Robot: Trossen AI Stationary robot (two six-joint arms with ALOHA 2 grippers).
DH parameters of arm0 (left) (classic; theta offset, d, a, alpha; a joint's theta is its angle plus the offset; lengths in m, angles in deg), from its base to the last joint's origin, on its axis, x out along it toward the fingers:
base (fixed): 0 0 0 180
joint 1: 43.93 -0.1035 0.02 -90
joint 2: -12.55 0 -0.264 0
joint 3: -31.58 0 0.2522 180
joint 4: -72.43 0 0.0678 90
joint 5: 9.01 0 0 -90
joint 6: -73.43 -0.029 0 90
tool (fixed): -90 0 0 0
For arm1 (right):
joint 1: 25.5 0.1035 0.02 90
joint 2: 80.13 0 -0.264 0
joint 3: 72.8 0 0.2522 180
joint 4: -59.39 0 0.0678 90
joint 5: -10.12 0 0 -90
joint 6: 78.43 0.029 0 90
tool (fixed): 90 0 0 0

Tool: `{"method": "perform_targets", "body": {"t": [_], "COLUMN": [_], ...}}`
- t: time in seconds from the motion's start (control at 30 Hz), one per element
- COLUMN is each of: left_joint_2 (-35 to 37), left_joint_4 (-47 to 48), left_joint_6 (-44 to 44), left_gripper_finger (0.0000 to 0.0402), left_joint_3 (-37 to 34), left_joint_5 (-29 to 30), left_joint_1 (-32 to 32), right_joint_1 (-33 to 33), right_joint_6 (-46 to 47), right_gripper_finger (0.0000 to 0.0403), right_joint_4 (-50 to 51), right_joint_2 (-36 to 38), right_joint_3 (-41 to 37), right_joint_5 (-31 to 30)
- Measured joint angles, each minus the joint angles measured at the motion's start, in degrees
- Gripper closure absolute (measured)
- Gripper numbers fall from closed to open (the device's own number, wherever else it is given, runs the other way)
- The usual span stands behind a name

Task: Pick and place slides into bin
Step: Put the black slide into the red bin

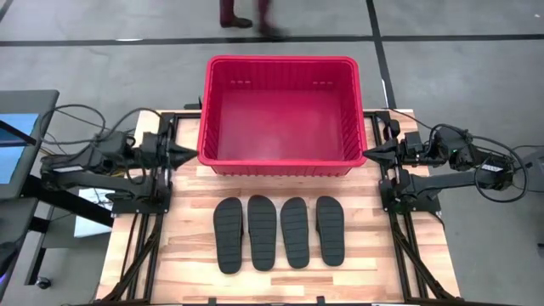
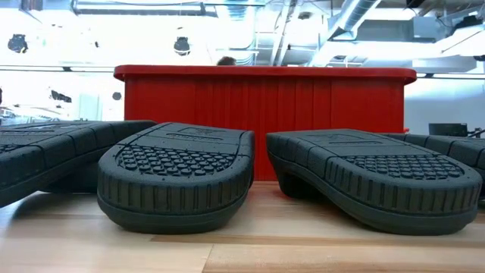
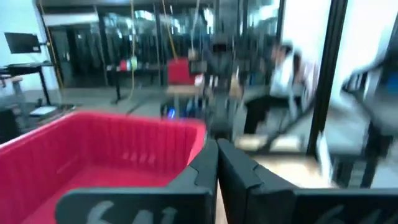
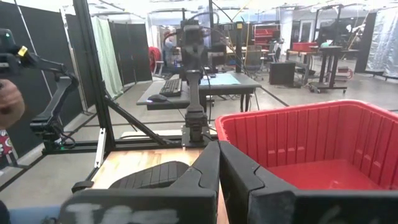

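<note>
Four black slides (image 1: 278,232) lie side by side, soles up, on the wooden table's near half; the low view shows two of the ribbed soles close up (image 2: 178,178). The red bin (image 1: 281,116) stands at the table's far middle, empty. My left gripper (image 1: 192,155) is shut and empty beside the bin's left near corner. My right gripper (image 1: 369,154) is shut and empty beside the bin's right near corner. The fingers meet in the left wrist view (image 3: 217,163) and in the right wrist view (image 4: 219,163).
Dark frame rails (image 1: 151,183) run along both table sides under the arms. A person's legs (image 1: 246,15) show on the floor beyond the bin. A desk (image 1: 17,144) stands off the table's left. Bare wood lies between the bin and the slides.
</note>
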Motion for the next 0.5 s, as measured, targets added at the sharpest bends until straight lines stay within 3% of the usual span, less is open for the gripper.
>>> {"method": "perform_targets", "body": {"t": [0.17,0.5], "left_joint_2": [-4.18,-12.27], "left_joint_4": [-5.52,13.98], "left_joint_6": [9.5,12.34], "left_gripper_finger": [0.0401,0.0401], "left_joint_3": [0.02,-0.02], "left_joint_5": [-1.06,-4.24], "left_joint_1": [0.02,0.0], "right_joint_1": [0.02,0.0], "right_joint_6": [0.01,0.01], "right_gripper_finger": [0.0403,0.0403], "right_joint_4": [0.02,0.02], "right_joint_2": [0.0,0.0], "right_joint_3": [0.0,0.01], "right_joint_5": [0.0,0.0]}}
